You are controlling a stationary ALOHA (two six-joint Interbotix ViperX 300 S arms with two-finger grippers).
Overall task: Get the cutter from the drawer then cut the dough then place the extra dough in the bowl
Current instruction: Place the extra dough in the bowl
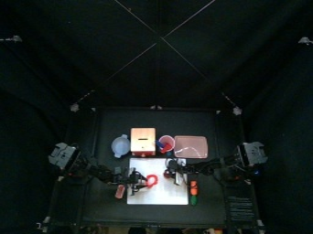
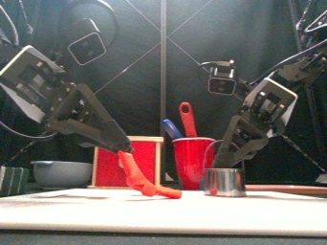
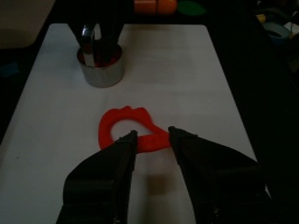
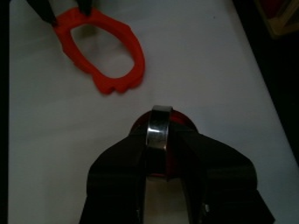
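Front view: red dough ring (image 2: pixel 153 189), mid white cutting board (image 2: pixel 166 206), one end lifted, pinched in left fingers (image 2: pixel 105 129). Beside it, round metal cutter (image 2: pixel 227 182) with flat metal handle, toward board's right edge. Right wrist view: right fingers (image 4: pixel 122 175) clamped on cutter's handle.
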